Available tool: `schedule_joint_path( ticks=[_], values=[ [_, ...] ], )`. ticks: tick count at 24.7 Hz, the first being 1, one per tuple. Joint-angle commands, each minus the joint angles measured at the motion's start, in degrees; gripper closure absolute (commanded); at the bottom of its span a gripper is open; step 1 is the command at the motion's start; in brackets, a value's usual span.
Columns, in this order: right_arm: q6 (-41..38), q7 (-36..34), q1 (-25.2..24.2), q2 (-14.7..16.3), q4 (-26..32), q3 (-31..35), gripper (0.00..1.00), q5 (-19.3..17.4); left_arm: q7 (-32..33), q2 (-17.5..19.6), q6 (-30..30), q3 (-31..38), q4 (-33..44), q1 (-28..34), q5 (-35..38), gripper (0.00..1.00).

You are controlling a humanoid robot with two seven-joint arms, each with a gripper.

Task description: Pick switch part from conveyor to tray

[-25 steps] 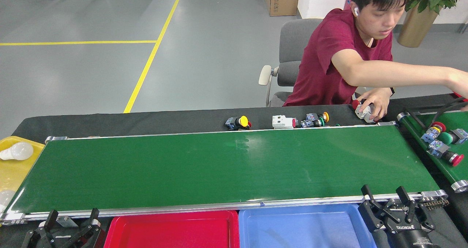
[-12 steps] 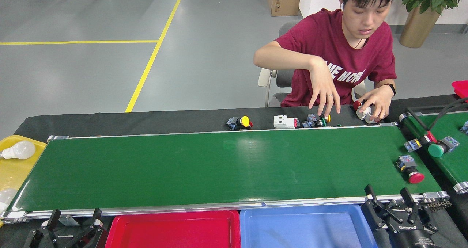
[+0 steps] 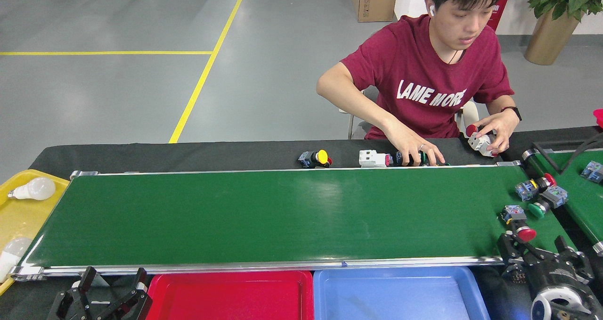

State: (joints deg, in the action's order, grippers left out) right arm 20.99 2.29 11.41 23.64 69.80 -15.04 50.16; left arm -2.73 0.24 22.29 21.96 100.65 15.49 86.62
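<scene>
Head view, left to right: a yellow tray at nine o'clock holds two light bulbs; my left pincer, fingers spread, idles at seven o'clock beside the empty red tray; the blue tray is empty too. The red-capped switch part lies on the conveyor at four o'clock, just above my right pincer, spread. Best to straddle its body squarely, mindful the belt may carry it leftward.

grey floor, yellow lines, potted plant
</scene>
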Motion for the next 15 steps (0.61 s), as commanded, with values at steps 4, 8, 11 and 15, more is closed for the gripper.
schedule_joint_path(
  ticks=[4, 8, 11, 15],
  values=[
    [-0.3, -0.4, 8.8, -1.6, -9.3, -1.4, 0.12, 0.9, -0.4, 0.5, 0.0, -1.6, 0.5, -0.8, 0.2, 0.00],
    [-3.4, -0.4, 10.1, -1.4, -12.1, -1.1, 0.38, 0.6, -0.4, 0.5, 0.0, -1.8, 0.5, -0.7, 0.1, 0.00],
    [-12.5, -3.9, 10.0, -1.3, -13.5, -1.0, 0.91, -0.1, -0.4, 0.5, 0.0, -1.8, 0.6, -0.6, 0.1, 0.00],
    [-16.1, -5.9, 9.9, -1.4, -12.7, -0.9, 0.99, -1.0, -0.4, 0.5, 0.0, -1.7, 0.6, -0.6, 0.1, 0.00]
  ],
)
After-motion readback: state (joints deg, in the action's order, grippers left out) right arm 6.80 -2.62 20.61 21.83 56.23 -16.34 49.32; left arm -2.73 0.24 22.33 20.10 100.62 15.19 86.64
